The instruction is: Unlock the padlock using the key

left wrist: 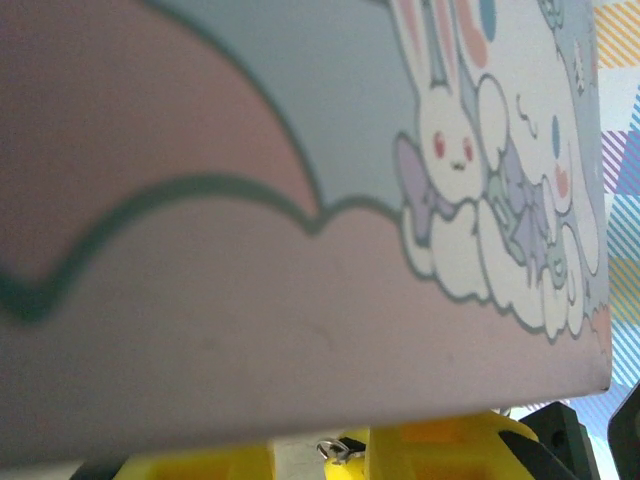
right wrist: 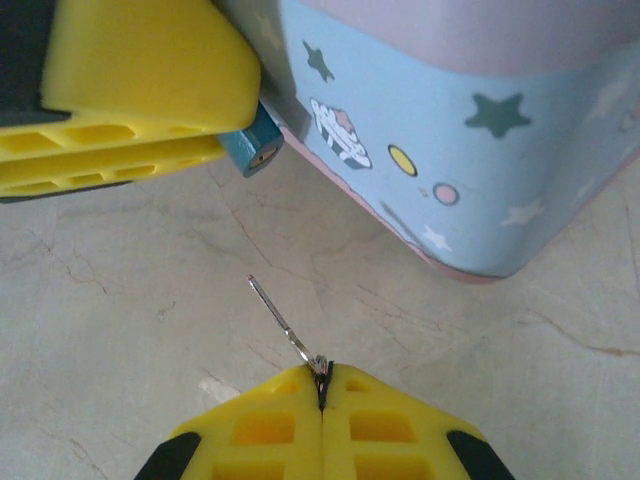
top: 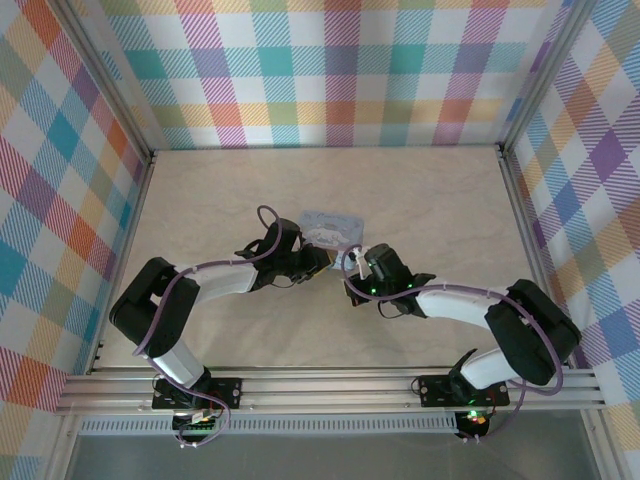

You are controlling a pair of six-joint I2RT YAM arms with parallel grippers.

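I see a thin bright metal key, a teal-painted padlock, a smooth printed tin box, a matt veined desk.

A pale-blue tin box sits just above the middle of the top view, on a cream, marble-veined desk. In the left wrist view its lid shows a white cartoon rabbit at the upper right and pink cloud shapes outlined in dark green. In the right wrist view its rounded blue side, printed with stars and dots, stands at the upper right. Pastel plaid walls enclose the desk on three sides, and aluminium rails cross the bottom.
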